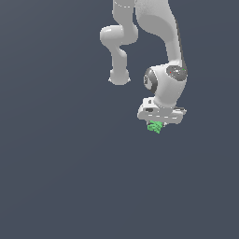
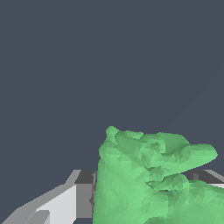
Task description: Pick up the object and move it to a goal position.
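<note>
The green lump [image 2: 148,179] sits clamped in the white pincer [image 1: 158,123].

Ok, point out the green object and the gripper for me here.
green object [image 2: 148,175]: wrist view, on its jagged front face.
gripper [image 1: 157,125]: exterior view, between its fingertips, just under the white hand.

Lighting: we note even, soft, moderately dim illumination on a flat slate-grey backdrop; no cast shadows or glare visible; the white arm [image 1: 161,51] shows gentle shading only; rendering coarse, edges jagged; the green lump [image 2: 148,179] is faceted in the wrist view.
</note>
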Controlling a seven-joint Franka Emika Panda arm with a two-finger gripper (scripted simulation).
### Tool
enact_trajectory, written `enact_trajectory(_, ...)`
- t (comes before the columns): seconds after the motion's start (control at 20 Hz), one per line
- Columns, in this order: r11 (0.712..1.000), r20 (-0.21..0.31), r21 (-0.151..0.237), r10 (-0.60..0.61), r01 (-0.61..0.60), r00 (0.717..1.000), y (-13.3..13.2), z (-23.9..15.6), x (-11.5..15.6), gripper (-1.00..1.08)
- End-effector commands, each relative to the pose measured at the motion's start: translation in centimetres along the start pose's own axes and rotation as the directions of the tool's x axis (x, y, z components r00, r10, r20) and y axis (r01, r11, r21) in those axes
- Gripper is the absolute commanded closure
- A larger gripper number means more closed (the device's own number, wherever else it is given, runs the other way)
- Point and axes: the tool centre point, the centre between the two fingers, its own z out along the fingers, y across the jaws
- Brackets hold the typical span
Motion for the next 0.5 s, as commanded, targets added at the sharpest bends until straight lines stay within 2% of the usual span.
enact_trajectory(0.0,1.0,0.0,-0.001,0.002,-0.002,1.0,-1.28,-0.37,-0.08,1.08)
enact_trajectory(0.2,1.0,0.0,0.0,0.002,-0.002,1.0,-2.23,-0.63,-0.09,1.08)
enact_trajectory(0.45,1.0,0.0,0.0,0.002,-0.002,1.0,-2.01,-0.55,0.03,1.08)
